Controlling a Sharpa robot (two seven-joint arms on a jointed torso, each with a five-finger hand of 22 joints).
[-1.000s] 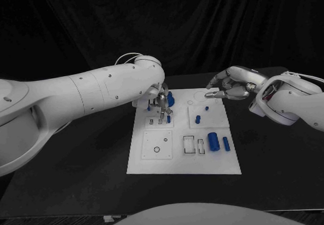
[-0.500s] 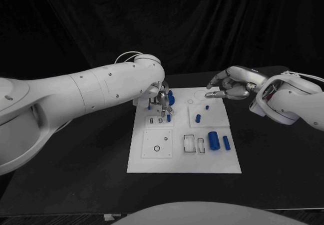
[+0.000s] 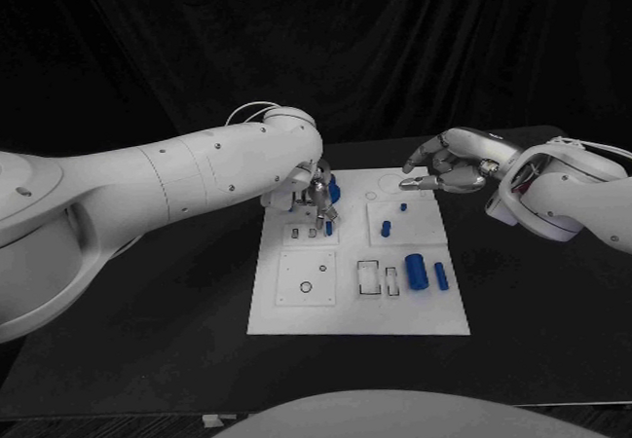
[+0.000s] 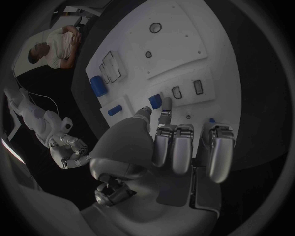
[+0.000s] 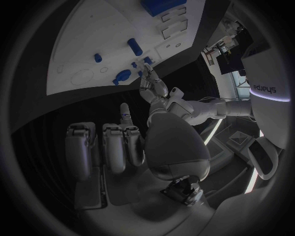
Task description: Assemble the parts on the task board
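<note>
The left hand (image 3: pixel 312 195) is down over the far-left corner of the task board (image 3: pixel 360 305), at about eleven o'clock from its middle, reaching for a small blue part (image 4: pixel 155 102) with thumb and fingertip just above the little slots (image 4: pixel 187 90) there. The right hand (image 3: pixel 454 167) hovers off the board's one o'clock corner, fingers curled in and holding nothing that I can see. If the coming pinch tilts the piece, I'd expect it to catch a slot edge and jam or slip free.
</note>
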